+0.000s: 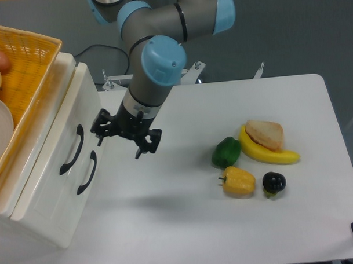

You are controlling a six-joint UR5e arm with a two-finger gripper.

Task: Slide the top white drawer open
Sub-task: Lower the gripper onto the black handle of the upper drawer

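Note:
The top white drawer (pixel 70 104) is the upper front of the white cabinet at the left, with a curved black bar handle (pixel 71 149). Its front looks flush with the lower drawer front (pixel 90 132), which has its own black handle (pixel 87 173). My gripper (pixel 119 147) hangs just to the right of the cabinet front, close to the handles but apart from them. Its fingers are spread, with nothing between them.
An orange woven basket (pixel 32 67) sits on top of the cabinet with a white plate and some round food in it. On the table to the right lie a green pepper (pixel 226 151), a yellow pepper (pixel 238 181), a banana (pixel 269 153) with a bread piece (pixel 265 133) on it, and a dark round fruit (pixel 274 182).

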